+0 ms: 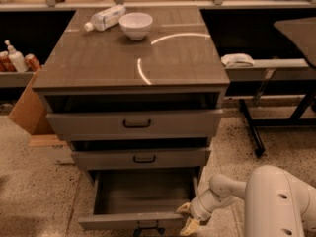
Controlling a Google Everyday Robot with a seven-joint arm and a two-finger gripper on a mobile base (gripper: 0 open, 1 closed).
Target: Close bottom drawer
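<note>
Bottom drawer (129, 222) pulled out, pincer (187, 217) at its front's right end, fingertips (190, 227) spread, white bowl (136, 24) and bottle (105, 18) on the table (123, 65) above

The grey-brown, wood-grained bottom drawer (128, 222), lower centre of the frame, carries a small black handle (148, 225); at its right end sits the cream-white gripper (187, 217), its parted fingertips (190, 226) yellowish. A white bowl (136, 24) and a clear, white-labelled bottle (104, 18) stand out on the matching brown cabinet top (108, 63), above a speckled beige floor (34, 191)
</note>
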